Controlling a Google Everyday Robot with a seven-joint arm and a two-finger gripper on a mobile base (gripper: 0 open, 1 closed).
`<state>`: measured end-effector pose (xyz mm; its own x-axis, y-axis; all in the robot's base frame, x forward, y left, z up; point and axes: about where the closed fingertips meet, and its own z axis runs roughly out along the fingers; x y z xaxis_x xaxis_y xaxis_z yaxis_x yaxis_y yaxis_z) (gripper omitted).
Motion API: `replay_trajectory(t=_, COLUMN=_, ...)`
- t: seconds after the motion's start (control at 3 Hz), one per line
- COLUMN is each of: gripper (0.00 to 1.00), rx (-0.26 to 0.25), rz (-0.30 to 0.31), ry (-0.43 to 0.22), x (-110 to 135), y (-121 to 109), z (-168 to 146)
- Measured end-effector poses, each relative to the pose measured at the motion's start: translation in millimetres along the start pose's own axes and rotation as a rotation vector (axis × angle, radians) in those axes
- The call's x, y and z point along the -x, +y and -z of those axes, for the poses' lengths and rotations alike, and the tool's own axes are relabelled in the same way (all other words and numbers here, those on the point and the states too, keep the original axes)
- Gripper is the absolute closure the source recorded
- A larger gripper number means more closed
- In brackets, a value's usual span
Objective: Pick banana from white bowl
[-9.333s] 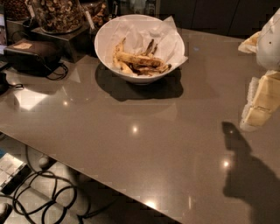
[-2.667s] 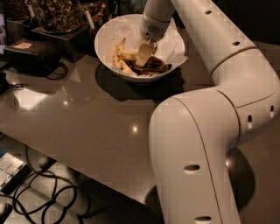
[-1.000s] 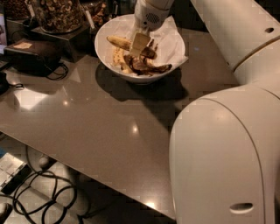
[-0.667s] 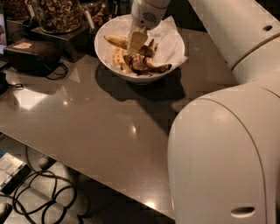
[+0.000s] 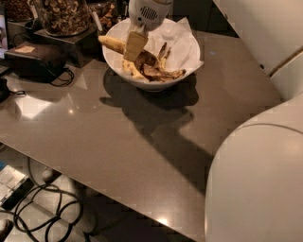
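Gripper (image 5: 134,47) hangs over the left half of the white bowl (image 5: 142,84), just above its contents, clamped on the banana (image 5: 111,43). Only the front tan finger pad (image 5: 135,45) shows; the banana's right end goes behind it. The rest of the banana sticks out to the left, approx. level, above the bowl's left rim and clear of the other fruit. Inside the bowl: crumpled white paper (image 5: 182,40) poking past the right rim, short yellow pcs (image 5: 130,71) at the front-left, dark peel scraps (image 5: 147,65) in the middle. Bowl sits on a grey table (image 5: 109,137). Left of the bowl: glass jar of nuts (image 5: 61,14) and a black box (image 5: 35,59). Robot's white arm (image 5: 258,184) fills the area right of the bowl.
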<state>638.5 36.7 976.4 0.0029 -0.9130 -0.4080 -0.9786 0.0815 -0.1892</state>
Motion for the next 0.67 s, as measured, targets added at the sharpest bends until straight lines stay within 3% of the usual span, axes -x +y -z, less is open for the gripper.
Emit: replay_trajectory(t=0.67, gripper=1.00, rx=0.046, rz=0.035, ry=0.031, x=14.6, y=48.4, z=26.1)
